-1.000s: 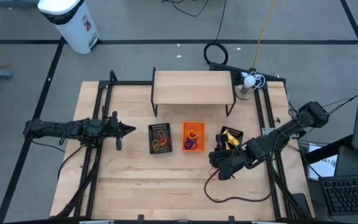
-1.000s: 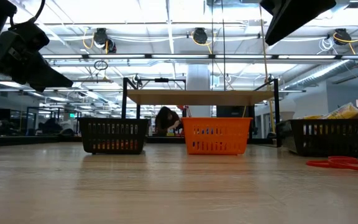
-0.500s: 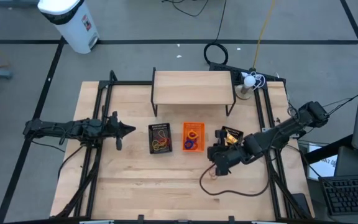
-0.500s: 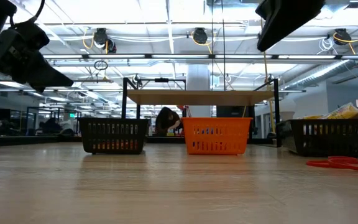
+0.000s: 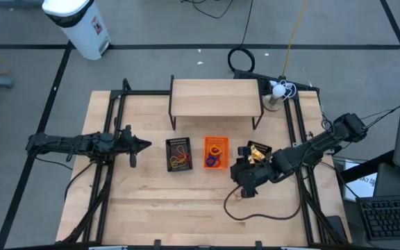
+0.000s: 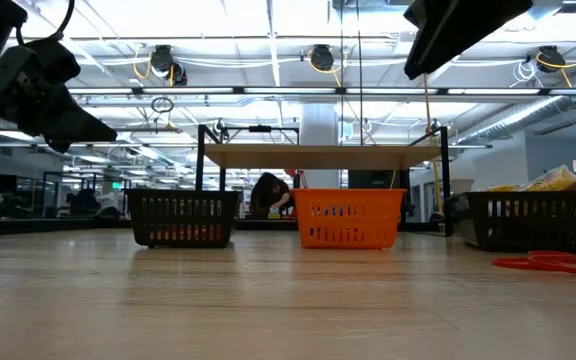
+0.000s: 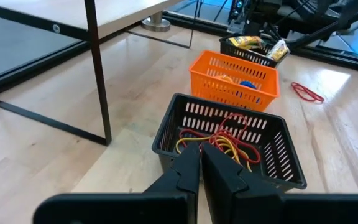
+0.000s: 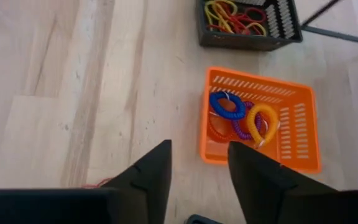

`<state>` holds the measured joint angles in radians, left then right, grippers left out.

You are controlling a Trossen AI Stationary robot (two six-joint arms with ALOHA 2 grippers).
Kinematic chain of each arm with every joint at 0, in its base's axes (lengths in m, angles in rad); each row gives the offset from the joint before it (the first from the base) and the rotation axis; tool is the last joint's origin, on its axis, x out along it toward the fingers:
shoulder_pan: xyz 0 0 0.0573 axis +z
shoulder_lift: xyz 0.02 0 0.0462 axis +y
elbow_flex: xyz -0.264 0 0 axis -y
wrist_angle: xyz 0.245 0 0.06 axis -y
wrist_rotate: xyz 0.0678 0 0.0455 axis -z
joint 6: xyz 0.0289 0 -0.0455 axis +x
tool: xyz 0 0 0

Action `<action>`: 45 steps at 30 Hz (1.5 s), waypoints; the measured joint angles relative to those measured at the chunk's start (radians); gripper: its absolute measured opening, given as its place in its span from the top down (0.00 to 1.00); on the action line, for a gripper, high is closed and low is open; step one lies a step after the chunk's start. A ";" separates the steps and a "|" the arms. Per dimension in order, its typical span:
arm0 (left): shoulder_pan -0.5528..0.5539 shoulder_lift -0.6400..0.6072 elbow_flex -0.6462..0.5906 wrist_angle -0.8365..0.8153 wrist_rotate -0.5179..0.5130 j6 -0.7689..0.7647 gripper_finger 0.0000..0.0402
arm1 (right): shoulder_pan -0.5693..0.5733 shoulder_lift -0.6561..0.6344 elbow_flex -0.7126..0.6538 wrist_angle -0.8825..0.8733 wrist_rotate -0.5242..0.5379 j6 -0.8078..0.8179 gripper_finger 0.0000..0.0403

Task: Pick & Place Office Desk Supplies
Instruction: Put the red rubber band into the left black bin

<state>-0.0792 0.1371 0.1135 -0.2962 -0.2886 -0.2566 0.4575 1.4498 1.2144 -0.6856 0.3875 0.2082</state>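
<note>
Orange tray (image 8: 294,134), slotted walls, holding blue (image 8: 227,104), purple (image 8: 242,127), orange (image 8: 263,121) and red coiled rings. Beside it, a black mesh tray (image 7: 229,146) with tangled red, yellow and orange rubber bands (image 7: 225,142). On its other side, a second black mesh tray (image 5: 258,153) with yellow pieces (image 5: 257,155). Light wood table (image 5: 158,201); a red band (image 6: 543,262) lies on it.
</note>
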 joint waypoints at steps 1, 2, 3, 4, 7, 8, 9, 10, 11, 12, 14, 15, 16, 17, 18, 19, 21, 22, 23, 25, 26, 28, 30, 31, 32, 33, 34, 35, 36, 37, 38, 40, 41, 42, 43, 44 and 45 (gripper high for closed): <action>0.000 0.000 0.000 -0.003 0.000 -0.007 0.96 | 0.008 0.000 -0.002 0.002 0.000 -0.009 0.60; 0.000 0.000 0.000 -0.008 0.000 -0.010 0.96 | 0.016 0.000 -0.006 0.006 0.000 -0.011 0.59; 0.000 0.000 0.000 -0.013 0.000 -0.012 0.96 | 0.026 0.000 -0.011 0.007 -0.001 -0.011 0.58; 0.000 0.000 0.000 -0.020 0.000 -0.012 0.96 | 0.036 0.000 -0.016 0.004 -0.002 -0.011 0.57; 0.000 0.000 0.000 -0.029 0.000 -0.013 0.96 | 0.077 0.000 -0.034 0.008 -0.001 -0.011 0.57; 0.000 0.000 0.000 -0.029 0.000 -0.013 0.96 | 0.089 0.000 -0.041 0.020 -0.003 -0.005 0.57; 0.000 0.000 0.000 -0.030 0.000 -0.012 0.96 | 0.098 0.002 -0.049 0.032 -0.008 0.008 0.57; 0.000 0.000 0.000 -0.030 0.000 -0.013 0.96 | 0.104 0.007 -0.054 0.041 -0.021 0.028 0.58; 0.000 0.000 0.000 -0.030 0.000 -0.013 0.96 | 0.108 0.012 -0.060 0.048 -0.032 0.052 0.58; 0.000 0.000 0.000 -0.030 0.000 -0.013 0.96 | 0.111 0.018 -0.066 0.050 -0.041 0.079 0.58; 0.000 0.000 0.000 -0.030 0.000 -0.014 0.96 | 0.112 0.036 -0.078 0.057 -0.063 0.118 0.59; 0.000 0.000 0.000 -0.031 0.000 -0.014 0.96 | 0.111 0.050 -0.083 0.071 -0.084 0.124 0.59; 0.000 0.000 0.000 -0.031 0.000 -0.014 0.96 | 0.111 0.068 -0.089 0.085 -0.104 0.123 0.59; 0.000 0.000 0.000 -0.031 0.000 -0.014 0.96 | 0.112 0.087 -0.094 0.093 -0.123 0.125 0.59; 0.000 0.000 0.000 -0.031 0.000 -0.014 0.96 | 0.112 0.106 -0.097 0.096 -0.140 0.129 0.59; 0.000 0.000 0.000 -0.031 0.000 -0.014 0.96 | 0.112 0.124 -0.097 0.100 -0.160 0.131 0.59; 0.000 0.000 0.000 -0.031 0.000 -0.014 0.96 | 0.112 0.159 -0.097 0.107 -0.186 0.137 0.58; 0.000 0.000 0.000 -0.031 0.000 -0.014 0.96 | 0.112 0.170 -0.097 0.100 -0.201 0.141 0.58; 0.000 0.000 0.000 -0.031 0.000 -0.014 0.96 | 0.113 0.180 -0.097 0.093 -0.212 0.147 0.58; 0.000 0.000 0.000 -0.031 0.000 -0.014 0.96 | 0.116 0.195 -0.097 0.093 -0.233 0.158 0.58; 0.000 0.000 0.000 -0.031 0.000 -0.014 0.96 | 0.120 0.202 -0.096 0.094 -0.236 0.158 0.58; 0.000 0.000 0.000 -0.031 0.000 -0.013 0.96 | 0.123 0.220 -0.096 0.085 -0.253 0.157 0.58; 0.000 0.000 0.000 -0.031 0.000 -0.013 0.96 | 0.123 0.242 -0.096 0.069 -0.263 0.158 0.58; 0.000 0.000 0.000 -0.032 0.000 -0.013 0.96 | 0.123 0.251 -0.097 0.065 -0.263 0.158 0.58; 0.000 0.000 0.000 -0.032 0.000 -0.013 0.96 | 0.123 0.261 -0.097 0.068 -0.262 0.157 0.58; 0.000 0.000 0.000 -0.032 0.000 -0.013 0.96 | 0.119 0.273 -0.097 0.077 -0.262 0.149 0.58; 0.000 0.000 0.000 -0.032 0.000 -0.013 0.96 | 0.118 0.284 -0.096 0.085 -0.262 0.137 0.58; 0.000 0.000 0.000 -0.032 0.000 -0.013 0.96 | 0.118 0.295 -0.096 0.086 -0.260 0.127 0.58; 0.000 0.000 0.000 -0.032 0.000 -0.013 0.96 | 0.118 0.306 -0.096 0.086 -0.260 0.122 0.58; 0.000 0.000 0.000 -0.032 0.000 -0.013 0.96 | 0.114 0.315 -0.096 0.084 -0.261 0.120 0.58; 0.000 0.000 0.000 -0.032 0.000 -0.013 0.96 | 0.112 0.325 -0.096 0.081 -0.262 0.119 0.58; 0.000 0.000 0.000 -0.032 0.000 -0.013 0.96 | 0.105 0.343 -0.096 0.076 -0.263 0.117 0.58; 0.000 0.000 0.000 -0.032 0.000 -0.013 0.96 | 0.100 0.347 -0.095 0.072 -0.262 0.117 0.58; 0.000 0.000 0.000 -0.033 0.000 -0.013 0.96 | 0.096 0.349 -0.095 0.067 -0.262 0.117 0.58; 0.000 0.000 0.000 -0.032 0.000 -0.013 0.96 | 0.091 0.353 -0.094 0.064 -0.261 0.117 0.58; 0.000 0.000 0.000 -0.033 0.000 -0.013 0.96 | 0.086 0.356 -0.093 0.064 -0.260 0.117 0.58; 0.000 0.000 0.000 -0.033 0.001 -0.011 0.96 | 0.081 0.356 -0.093 0.063 -0.261 0.117 0.58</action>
<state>-0.0793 0.1371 0.1131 -0.3290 -0.2881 -0.2681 0.5381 1.8057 1.1210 -0.6225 0.1266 0.3252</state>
